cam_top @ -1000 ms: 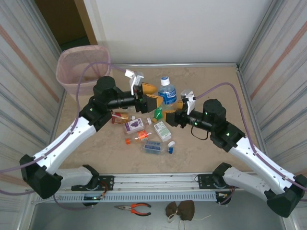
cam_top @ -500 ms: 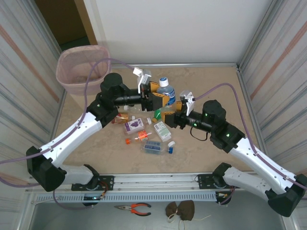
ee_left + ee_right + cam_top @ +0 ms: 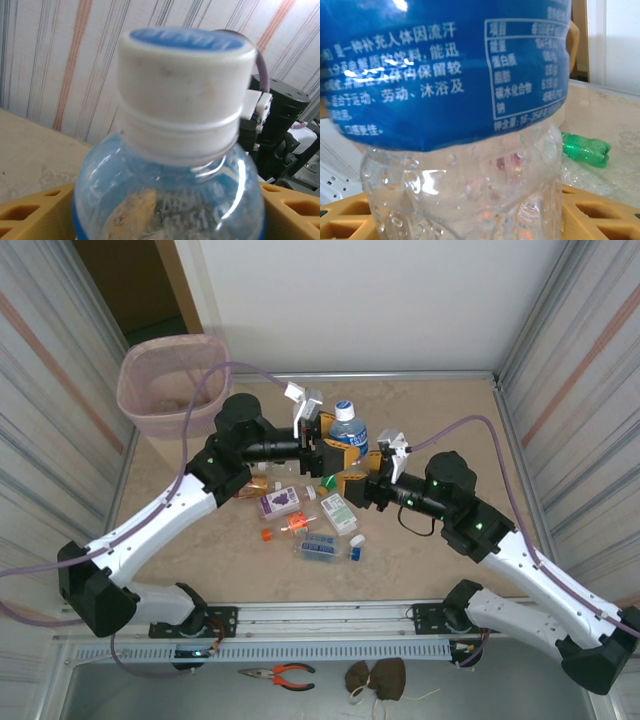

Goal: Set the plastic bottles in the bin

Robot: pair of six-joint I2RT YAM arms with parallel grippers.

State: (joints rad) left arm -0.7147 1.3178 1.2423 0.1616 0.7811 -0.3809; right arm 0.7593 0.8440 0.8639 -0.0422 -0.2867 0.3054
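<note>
Bottle: a clear bottle (image 3: 347, 432) with a blue label and a white cap is seen upright near the middle of the table (image 3: 440, 410), well apart from the bin (image 3: 135, 410).
Left gripper (image 3: 338, 437): its yellow fingers are set on both sides of the bottle's shoulder, just under the cap. Whether the bottle is squeezed cannot be told.
Right gripper (image 3: 358, 470): it is closed partway, and the bottle's lower body is held between its fingers.
Feel: the bottle is judged light, thin, slippery and easily dented.
Best hold: the stiffer part by the neck should be taken.
Other bottles (image 3: 278, 502): they are spread on the table nearby.
</note>
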